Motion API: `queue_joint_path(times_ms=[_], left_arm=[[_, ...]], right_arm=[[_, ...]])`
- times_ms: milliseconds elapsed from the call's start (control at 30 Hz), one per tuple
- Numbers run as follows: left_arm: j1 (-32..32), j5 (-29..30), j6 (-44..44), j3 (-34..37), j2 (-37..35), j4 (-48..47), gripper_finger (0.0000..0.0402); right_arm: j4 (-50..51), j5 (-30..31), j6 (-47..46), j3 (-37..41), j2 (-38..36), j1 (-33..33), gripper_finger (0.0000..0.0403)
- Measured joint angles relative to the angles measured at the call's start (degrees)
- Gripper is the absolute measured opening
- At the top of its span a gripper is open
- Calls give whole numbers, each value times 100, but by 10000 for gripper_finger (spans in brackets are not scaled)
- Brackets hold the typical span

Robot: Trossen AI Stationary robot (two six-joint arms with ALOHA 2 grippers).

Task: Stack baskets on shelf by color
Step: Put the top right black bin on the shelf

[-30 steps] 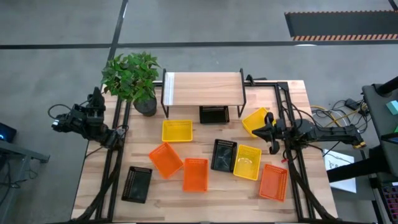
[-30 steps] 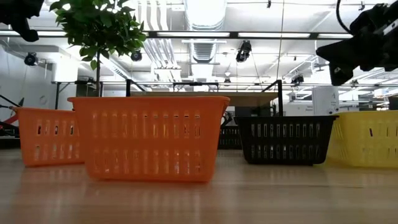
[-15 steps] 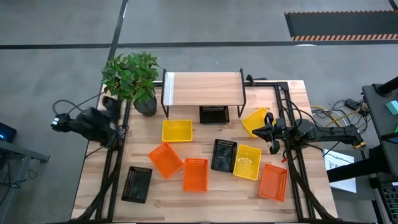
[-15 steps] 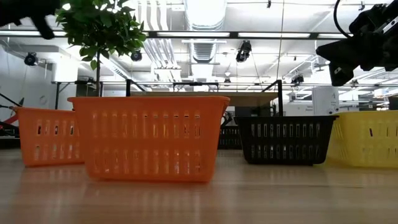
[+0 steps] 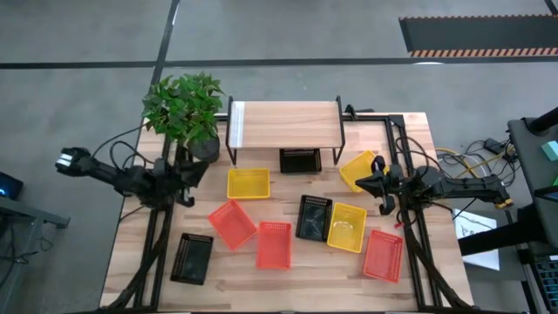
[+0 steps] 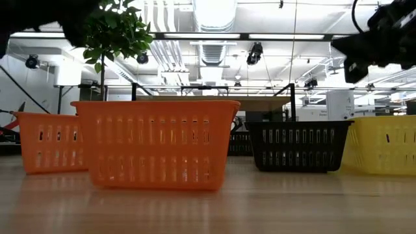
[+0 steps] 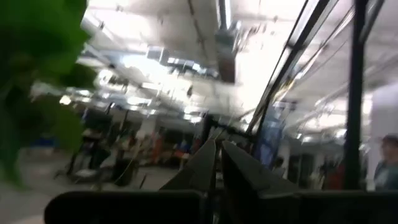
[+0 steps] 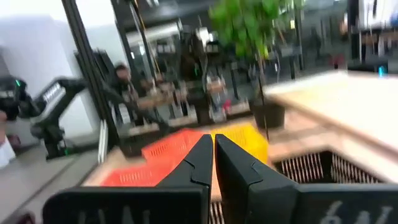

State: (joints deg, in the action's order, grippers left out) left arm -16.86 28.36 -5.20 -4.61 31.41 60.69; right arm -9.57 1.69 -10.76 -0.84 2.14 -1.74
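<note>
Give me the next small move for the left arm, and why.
Probably open the left gripper and reach toward the yellow basket just beyond it. Its fingers are together and hold nothing, the shelf top is bare, and all the baskets sit on the table. The right gripper, shut, hangs by another yellow basket.

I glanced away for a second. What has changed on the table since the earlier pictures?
The left gripper has swung in from off the table's left edge to over the table beside the potted plant, holding nothing. The right gripper, shut and empty, the small plastic mesh baskets and the low wooden-topped shelf have stayed put.
</note>
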Motion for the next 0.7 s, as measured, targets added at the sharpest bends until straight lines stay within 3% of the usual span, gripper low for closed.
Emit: queue_joint_path(times_ms=[133,300,500,700], left_arm=[[0,-533,-328,-228,650,908,10],[0,-928,-896,-937,1604,1112,10],[0,-942,-1328,-1842,2728,1098,10],[0,-899,-1804,-2320,3527,967,10]], right_arm=[[-849,-4,365,0,191,0,11],[-1834,-22,576,0,687,-4,11],[-2715,-24,708,0,1479,-98,11],[-3524,-22,789,-20,2268,-221,11]])
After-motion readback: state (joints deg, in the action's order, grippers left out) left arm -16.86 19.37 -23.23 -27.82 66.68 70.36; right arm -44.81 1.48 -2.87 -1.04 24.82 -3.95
